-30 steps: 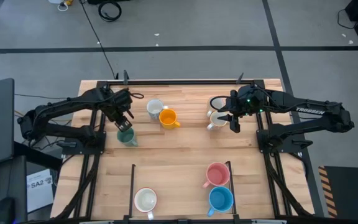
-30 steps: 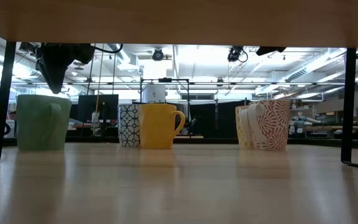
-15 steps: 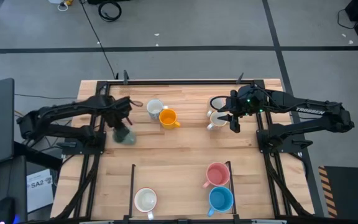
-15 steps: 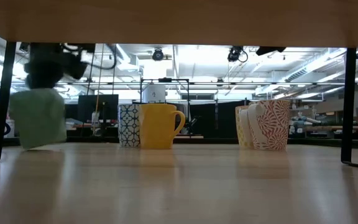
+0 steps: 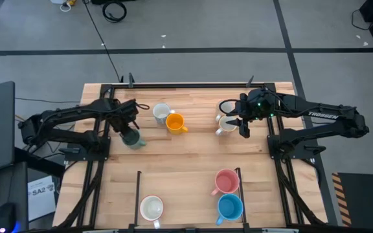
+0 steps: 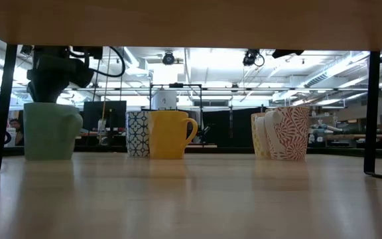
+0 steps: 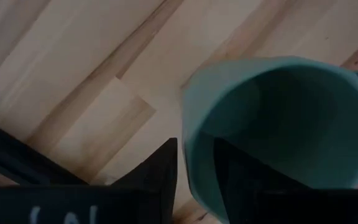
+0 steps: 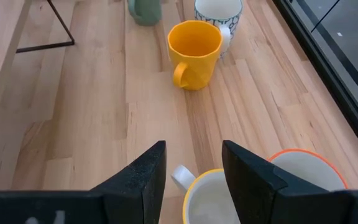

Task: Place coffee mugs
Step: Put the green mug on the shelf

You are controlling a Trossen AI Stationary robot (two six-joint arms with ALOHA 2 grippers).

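The left pincer [image 5: 129, 124] is clamped on the rim of a pale green ceramic mug [image 5: 132, 138], resting on the wooden worktop [image 5: 186, 162]. The right pincer [image 5: 243, 123] hangs apart. Three mugs near the front look placed.

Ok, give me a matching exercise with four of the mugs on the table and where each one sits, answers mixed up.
Things:
1. green mug
2. orange mug
3. pink mug
4. blue mug

Places:
A. beside the patterned white mug
B. in the left tool
C. at the table's near edge
D. just behind the blue mug

Pairs: 1-B, 2-A, 3-D, 4-C
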